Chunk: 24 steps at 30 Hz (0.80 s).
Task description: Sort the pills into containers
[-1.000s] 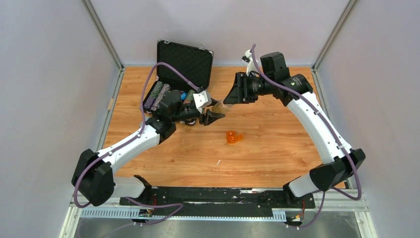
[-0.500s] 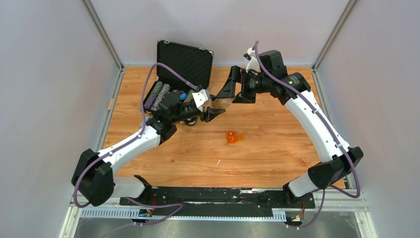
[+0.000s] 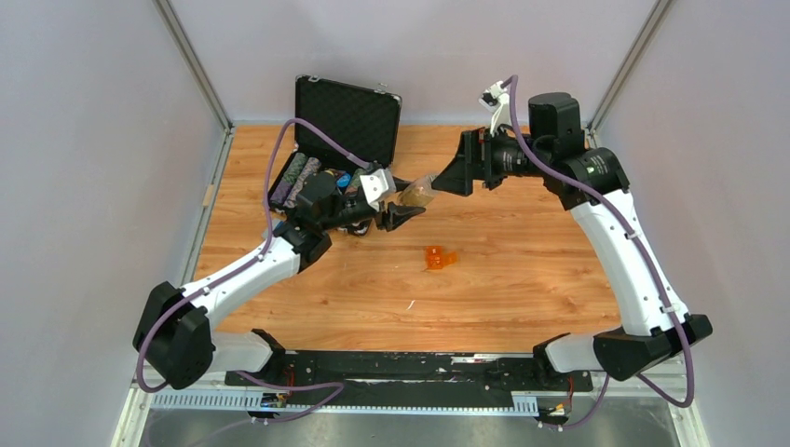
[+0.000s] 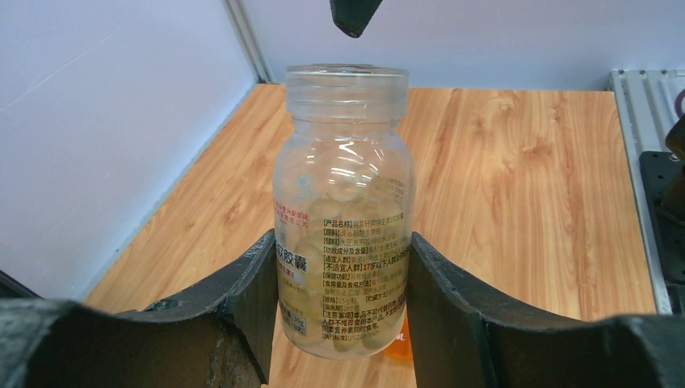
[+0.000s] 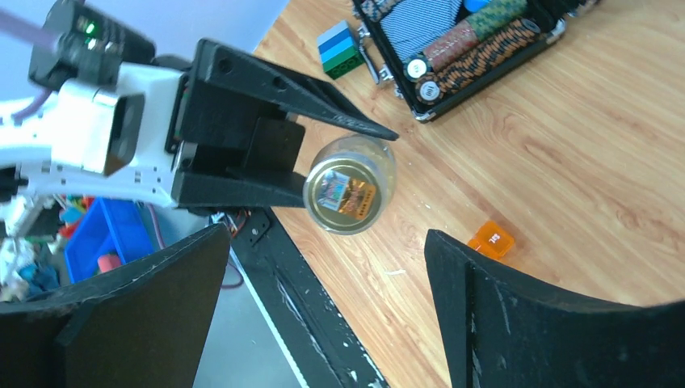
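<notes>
My left gripper [image 3: 408, 203] [image 4: 343, 242] is shut on a clear pill bottle [image 3: 416, 193] [image 4: 343, 210] full of pale yellow capsules, held above the table with its neck towards the right arm. A clear cap shows on its neck. In the right wrist view the bottle [image 5: 349, 184] shows a round gold face end-on. My right gripper [image 3: 442, 184] [image 5: 327, 234] is open and empty, a short way off the bottle's neck. The containers [image 3: 438, 258] [image 5: 491, 239], a tiny orange plastic box, lie on the wood below and right of the bottle. A sliver of the containers [image 4: 401, 349] shows behind the bottle's base.
An open black case [image 3: 347, 114] [image 5: 420, 101] with striped chip rows stands at the back left, beside the left wrist. A blue and green block [image 5: 339, 48] lies next to it. Metal frame posts and grey walls close in the table [image 3: 522, 279].
My right gripper has opened wide and drawn back to the right, away from the bottle's neck. The left gripper and bottle have stayed in place.
</notes>
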Each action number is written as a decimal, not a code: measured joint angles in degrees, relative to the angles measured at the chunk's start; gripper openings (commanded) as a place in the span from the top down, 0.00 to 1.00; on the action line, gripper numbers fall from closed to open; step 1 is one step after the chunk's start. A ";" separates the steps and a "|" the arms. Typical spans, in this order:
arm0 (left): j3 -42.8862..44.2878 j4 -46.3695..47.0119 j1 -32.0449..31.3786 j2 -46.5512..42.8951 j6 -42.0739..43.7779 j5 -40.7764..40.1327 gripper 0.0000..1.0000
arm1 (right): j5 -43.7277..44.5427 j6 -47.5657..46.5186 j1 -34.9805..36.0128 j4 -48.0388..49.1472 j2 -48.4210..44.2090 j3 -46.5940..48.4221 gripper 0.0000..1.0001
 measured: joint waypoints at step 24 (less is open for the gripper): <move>1.77 -7.52 0.00 -0.79 0.28 6.49 1.00 | -2.01 -11.02 4.52 -6.10 3.69 1.55 0.45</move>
